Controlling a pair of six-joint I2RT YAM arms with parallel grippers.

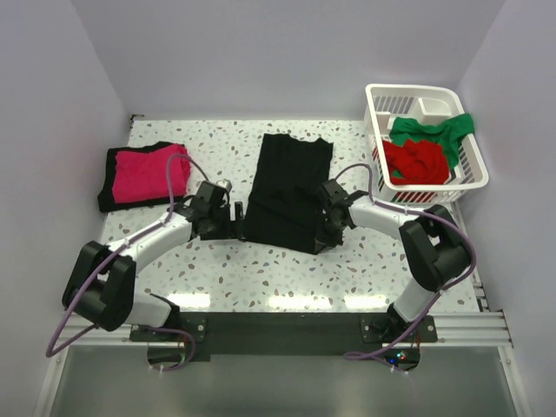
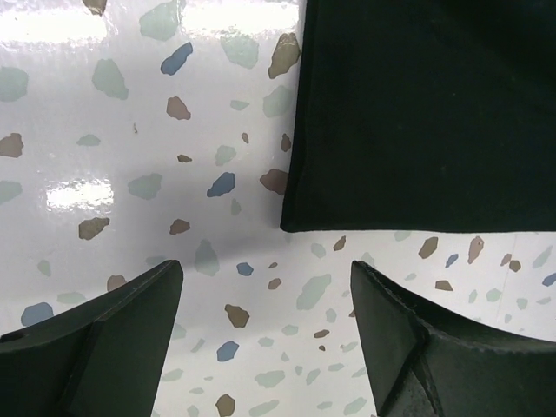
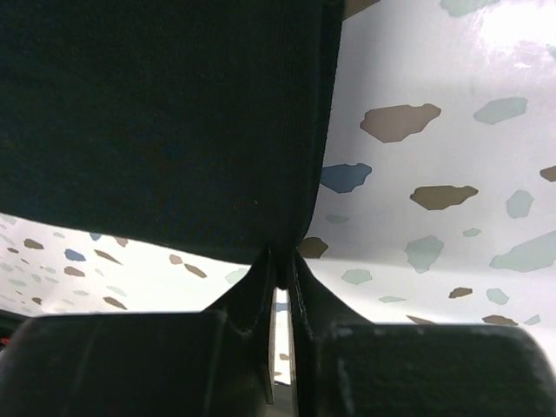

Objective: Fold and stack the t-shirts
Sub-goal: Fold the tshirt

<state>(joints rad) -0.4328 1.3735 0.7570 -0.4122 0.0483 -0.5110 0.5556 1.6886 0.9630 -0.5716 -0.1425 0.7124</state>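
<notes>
Centrally, a corner of the black shirt (image 1: pixel 287 187), seemingly its hem, is pinched by the right gripper (image 3: pixel 281 261); the left gripper (image 2: pixel 265 287) is spread wide, empty.

The flat t-shirt (image 1: pixel 287 191) lies between folded stack (image 1: pixel 143 174) and basket (image 1: pixel 476 174).

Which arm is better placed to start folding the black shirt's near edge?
Right: the right tool pinches the black shirt at its near corner; the left tool stands open, short of its corner.
</notes>
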